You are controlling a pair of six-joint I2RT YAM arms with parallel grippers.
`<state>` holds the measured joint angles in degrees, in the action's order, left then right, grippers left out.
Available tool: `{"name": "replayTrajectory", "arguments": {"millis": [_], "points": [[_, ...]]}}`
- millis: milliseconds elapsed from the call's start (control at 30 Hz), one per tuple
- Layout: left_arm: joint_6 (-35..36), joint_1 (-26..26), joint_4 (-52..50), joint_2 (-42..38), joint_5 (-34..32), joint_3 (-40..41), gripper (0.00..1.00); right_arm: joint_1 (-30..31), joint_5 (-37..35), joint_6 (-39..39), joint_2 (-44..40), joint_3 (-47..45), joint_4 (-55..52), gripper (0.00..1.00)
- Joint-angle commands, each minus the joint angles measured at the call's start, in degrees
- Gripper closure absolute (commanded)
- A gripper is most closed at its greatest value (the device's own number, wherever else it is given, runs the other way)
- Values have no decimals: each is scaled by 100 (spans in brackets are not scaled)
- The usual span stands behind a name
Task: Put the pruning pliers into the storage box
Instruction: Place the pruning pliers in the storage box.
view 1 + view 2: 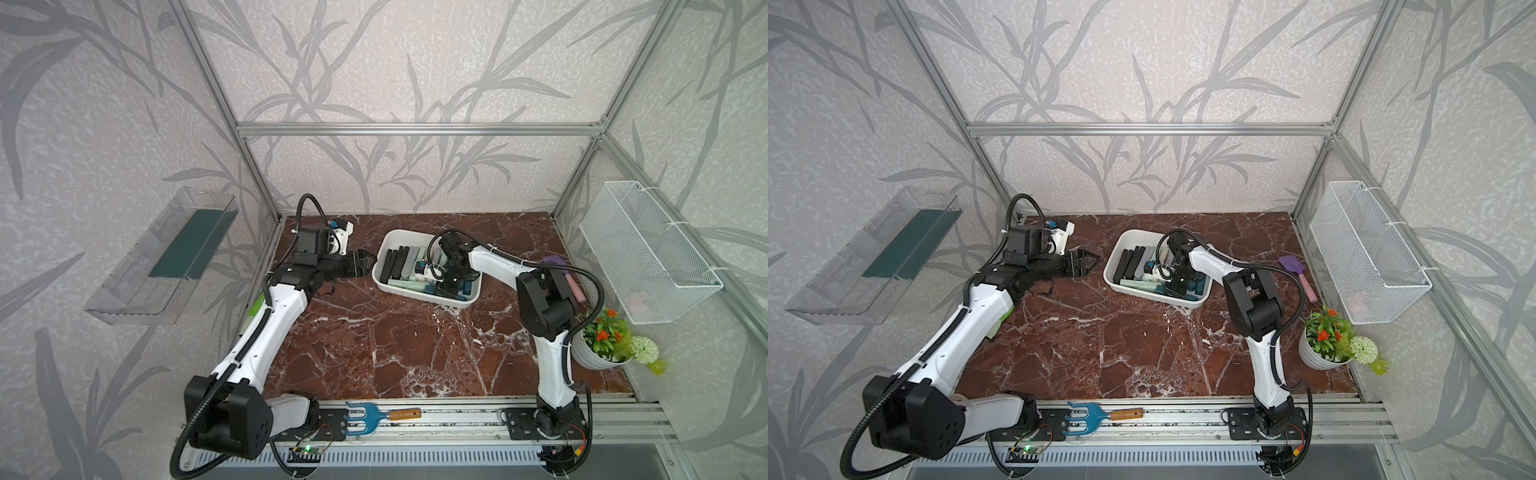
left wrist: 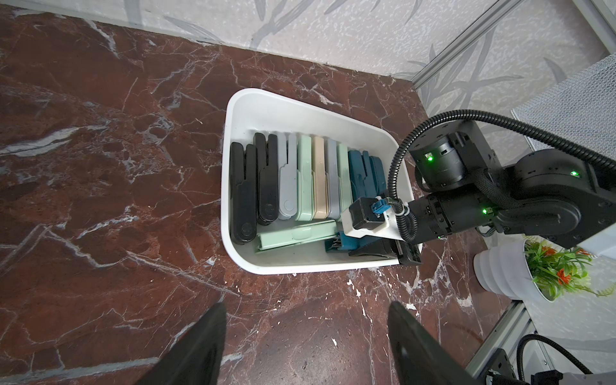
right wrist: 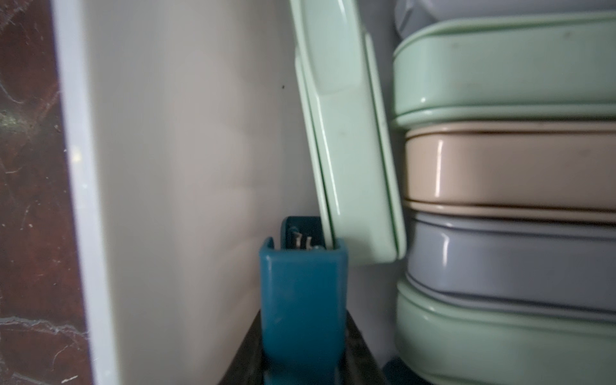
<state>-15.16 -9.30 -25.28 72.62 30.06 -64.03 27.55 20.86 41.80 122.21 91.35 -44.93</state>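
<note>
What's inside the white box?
Pruning pliers in black, grey, mint, beige and teal stand in a row in the storage box; a mint one lies crosswise. The right gripper holds a teal one there. Its arm hides that corner.

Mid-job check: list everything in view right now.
storage box: one, white, back centre of table.
pruning pliers: roughly eleven, black, grey, mint, beige, teal, in the box.
hand rake: one, blue with wooden handle, front rail.
spatula: one, purple and pink, table's right edge.
potted plant: one, white pot, right front corner.
wire basket: one, white, right wall.
clear bin: one, transparent, left wall.
left gripper: one, black, open, beside the box.
right gripper: one, black, shut on teal pliers in the box.
</note>
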Motion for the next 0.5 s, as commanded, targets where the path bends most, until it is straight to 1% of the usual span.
{"name": "replayTrajectory", "arguments": {"millis": [0, 133, 467], "points": [[73, 23, -38, -6, 52, -32, 24, 91, -304, -232, 307, -291, -325, 91], [91, 29, -75, -20, 34, -46, 24, 130, -446, -262, 319, -322, -291, 87], [74, 25, -39, -10, 42, -48, 24, 189, -643, -198, -192, -390, -408, 68]]}}
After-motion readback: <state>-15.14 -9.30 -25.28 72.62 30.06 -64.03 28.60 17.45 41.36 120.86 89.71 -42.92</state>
